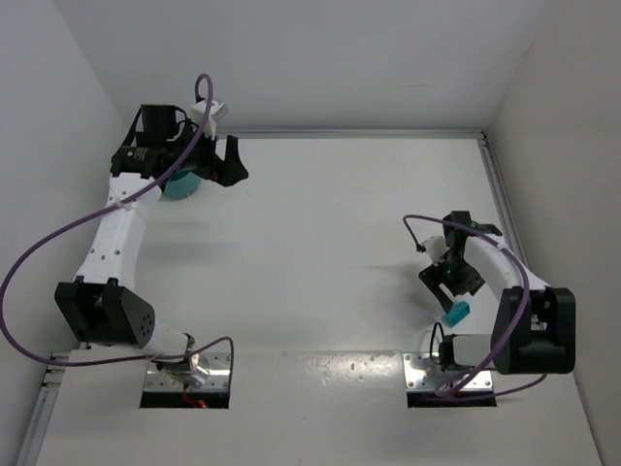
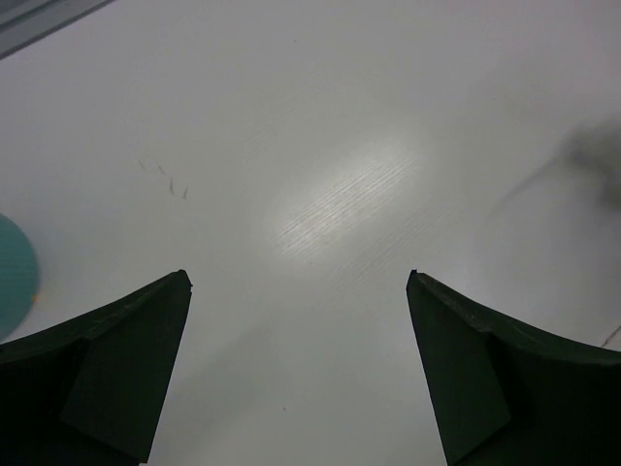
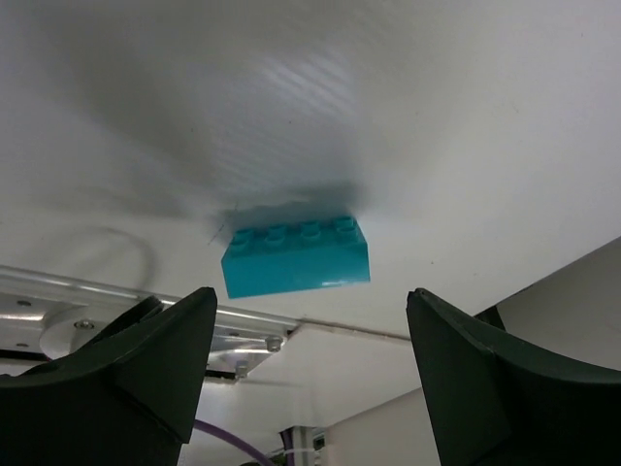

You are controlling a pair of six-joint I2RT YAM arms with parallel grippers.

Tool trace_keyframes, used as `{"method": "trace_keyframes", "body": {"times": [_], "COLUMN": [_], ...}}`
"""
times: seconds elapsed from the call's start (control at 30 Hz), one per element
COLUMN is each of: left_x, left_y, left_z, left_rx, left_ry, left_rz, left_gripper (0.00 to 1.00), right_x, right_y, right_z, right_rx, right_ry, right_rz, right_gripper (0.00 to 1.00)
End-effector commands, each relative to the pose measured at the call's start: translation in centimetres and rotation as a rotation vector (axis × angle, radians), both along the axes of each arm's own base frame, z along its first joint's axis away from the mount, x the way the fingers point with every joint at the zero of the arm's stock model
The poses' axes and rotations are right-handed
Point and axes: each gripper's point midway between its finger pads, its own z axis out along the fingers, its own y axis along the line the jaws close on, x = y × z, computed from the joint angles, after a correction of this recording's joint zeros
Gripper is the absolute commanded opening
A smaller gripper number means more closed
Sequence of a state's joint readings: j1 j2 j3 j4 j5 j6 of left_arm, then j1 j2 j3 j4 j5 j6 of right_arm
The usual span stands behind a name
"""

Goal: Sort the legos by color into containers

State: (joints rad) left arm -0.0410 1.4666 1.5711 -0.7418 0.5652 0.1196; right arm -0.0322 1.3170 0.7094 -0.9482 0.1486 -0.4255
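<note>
A cyan lego (image 3: 296, 257) lies on its side on the white table, just beyond the tips of my right gripper (image 3: 310, 292), which is open and holds nothing. From above, this brick (image 1: 456, 313) sits close to the right arm's base, right below the right gripper (image 1: 454, 291). The teal-blue bowl (image 1: 179, 185) stands at the far left, mostly hidden under the left arm. Only its rim (image 2: 14, 274) shows in the left wrist view. My left gripper (image 2: 299, 275) is wide open over bare table, just right of the bowl (image 1: 236, 165). No other legos are visible.
White walls close in the table on the left, back and right, and a metal rail (image 1: 503, 209) runs along the right edge. The arms' mounting plates (image 1: 448, 372) sit at the near edge. Purple cables (image 1: 49, 238) loop off both arms.
</note>
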Motion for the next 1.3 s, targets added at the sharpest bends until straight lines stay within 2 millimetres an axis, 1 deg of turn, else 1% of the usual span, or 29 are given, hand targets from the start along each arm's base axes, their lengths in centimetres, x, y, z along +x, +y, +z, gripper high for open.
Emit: {"method": "trace_keyframes", "body": {"times": [0.0, 0.03, 0.1, 0.17, 0.2, 0.27, 0.3, 0.33, 0.43, 0.53, 0.6, 0.63, 0.67, 0.7, 0.73, 0.77, 0.8, 0.83, 0.87, 0.9, 0.97, 1.0, 1.07, 1.1, 1.13, 1.17, 1.2, 1.23, 1.27], "left_x": [-1.5, -2.1, -2.3, -2.5, -2.4, -2.8, -2.7, -2.8, -3.0, -3.2, -3.4, -3.4, -3.4, -3.6, -3.7, -3.8, -4.0, -4.1, -4.5, -4.6, -5.3, -5.3, -6.1, -6.0, -6.3, -6.5, -6.9, -7.3, -7.7], "left_y": [0.0, -0.3, 0.2, 0.6, 0.7, 0.9, 1.1, 1.2, 1.2, 1.2, 1.2, 1.2, 1.0, 1.0, 1.0, 1.1, 1.1, 1.1, 1.2, 1.2, 1.1, 1.1, 1.3, 1.3, 1.4, 1.7, 1.7, 1.6, 1.4], "left_z": [1.1, 1.3, 1.3, 0.8, 0.8, 0.5, 0.5, 0.8, 0.7, 0.5, 0.8, 0.8, 0.8, 1.2, 0.8, 1.1, 1.5, 1.0, 0.8, 0.8, 0.3, 0.4, -0.1, 0.0, 0.1, -0.6, 0.2, 0.3, -0.4], "left_rx": [0.020, 0.020, 0.050, 0.074, 0.081, 0.097, 0.104, 0.110, 0.110, 0.118, 0.117, 0.117, 0.123, 0.129, 0.130, 0.137, 0.145, 0.146, 0.154, 0.153, 0.153, 0.152, 0.145, 0.143, 0.126, 0.121, 0.098, 0.076, 0.063], "left_ry": [-0.011, -0.009, -0.019, -0.002, -0.008, -0.003, -0.003, -0.017, -0.008, -0.002, -0.012, -0.012, -0.018, -0.034, -0.025, -0.040, -0.060, -0.046, -0.049, -0.058, -0.071, -0.091, -0.104, -0.129, -0.136, -0.129, -0.160, -0.169, -0.159], "left_rz": [0.024, 0.015, 0.025, 0.039, 0.033, 0.039, 0.048, 0.044, 0.044, 0.038, 0.039, 0.039, 0.025, 0.020, 0.019, 0.013, 0.007, 0.006, 0.000, 0.001, -0.013, -0.011, -0.009, -0.008, -0.005, 0.000, 0.012, 0.004, 0.001], "left_gripper": [1.00, 1.00, 1.00, 1.00, 1.00, 1.00, 1.00, 1.00, 1.00, 1.00, 1.00, 1.00, 1.00, 1.00, 1.00, 1.00, 1.00, 1.00, 1.00, 1.00, 1.00, 1.00, 1.00, 1.00, 1.00, 1.00, 1.00, 1.00, 1.00], "right_x": [1.8, 1.6, 1.4, 1.0, 0.5, 1.0, 0.4, 0.8, -0.3, -0.3, -0.3, -0.5, -0.7, -0.2, -0.5, 0.0, -0.4, 0.5, 0.2, 1.3, 2.1, 3.1, 4.6, 5.9, 6.6, 7.4, 8.8, 9.3, 9.8], "right_y": [0.0, -0.1, 0.0, 0.1, 0.3, 0.1, 0.0, -0.1, -0.3, -0.5, -0.5, -0.7, -0.9, -1.1, -1.4, -1.5, -1.6, -1.4, -1.1, -0.7, -0.1, 0.6, 1.9, 3.3, 4.4, 5.2, 7.3, 8.4, 9.8], "right_z": [-0.8, -1.3, -2.1, -2.7, -3.1, -3.5, -3.8, -3.9, -4.8, -5.1, -5.3, -5.5, -5.6, -5.7, -5.8, -5.6, -5.5, -5.1, -4.7, -4.1, -3.3, -2.4, -1.2, 0.3, 0.9, 1.8, 3.7, 4.6, 5.7], "right_rx": [0.016, 0.017, 0.036, 0.058, 0.071, 0.070, 0.073, 0.072, 0.078, 0.089, 0.090, 0.093, 0.082, 0.081, 0.075, 0.073, 0.076, 0.093, 0.110, 0.141, 0.181, 0.207, 0.266, 0.353, 0.404, 0.454, 0.563, 0.622, 0.680], "right_ry": [-0.047, -0.034, -0.016, 0.020, 0.041, 0.031, 0.053, 0.039, 0.087, 0.091, 0.096, 0.111, 0.123, 0.112, 0.126, 0.114, 0.129, 0.109, 0.129, 0.106, 0.098, 0.083, 0.045, 0.020, 0.016, -0.004, -0.046, -0.054, -0.069], "right_rz": [0.001, -0.008, 0.012, 0.017, 0.016, 0.016, 0.006, 0.016, 0.004, -0.006, -0.006, -0.007, -0.007, -0.017, -0.017, -0.017, -0.028, -0.028, -0.030, -0.031, -0.033, -0.017, 0.002, 0.002, 0.013, 0.015, 0.031, 0.041, 0.061], "right_gripper": [0.80, 0.81, 0.83, 0.86, 0.86, 0.90, 0.90, 0.91, 0.91, 0.91, 0.84, 0.78, 0.74, 0.71, 0.64, 0.60, 0.54, 0.50, 0.45, 0.43, 0.39, 0.38, 0.36, 0.36, 0.35, 0.33, 0.32, 0.32, 0.32]}}
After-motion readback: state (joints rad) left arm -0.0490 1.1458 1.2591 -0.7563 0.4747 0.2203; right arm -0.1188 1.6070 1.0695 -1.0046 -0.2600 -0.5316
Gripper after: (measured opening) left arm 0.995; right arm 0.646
